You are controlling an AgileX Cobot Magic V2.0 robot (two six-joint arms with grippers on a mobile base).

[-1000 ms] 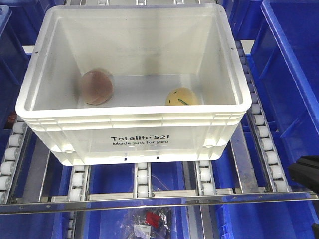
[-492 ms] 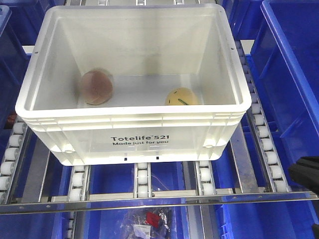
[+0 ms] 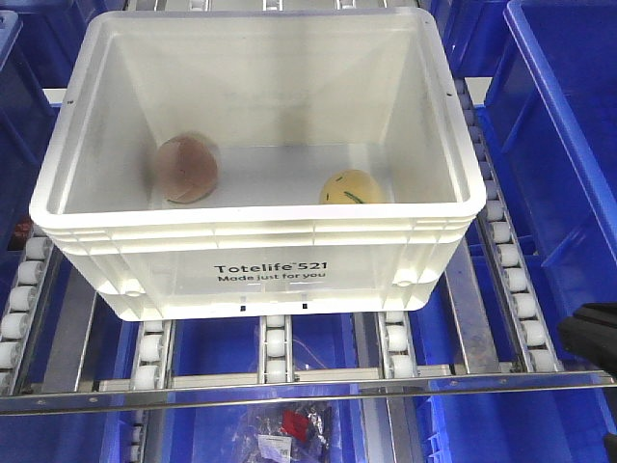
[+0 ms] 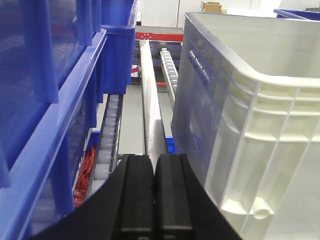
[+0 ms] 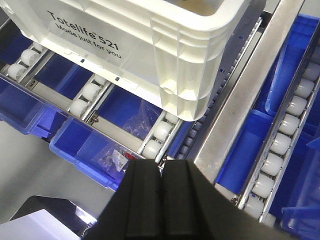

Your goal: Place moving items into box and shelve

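A white "Totelife 521" box sits on the shelf's roller tracks. Inside it lie a brownish-red ball at the left and a yellow ball at the right. My left gripper is shut and empty, in front of the shelf, short of the box's front left corner. My right gripper is shut and empty, below and in front of the box's front right corner. A dark part of the right arm shows at the lower right of the front view.
Blue bins flank the box on both sides. White rollers and metal rails run under it. A lower blue bin holds a plastic bag of small parts. Red material lies by the left rollers.
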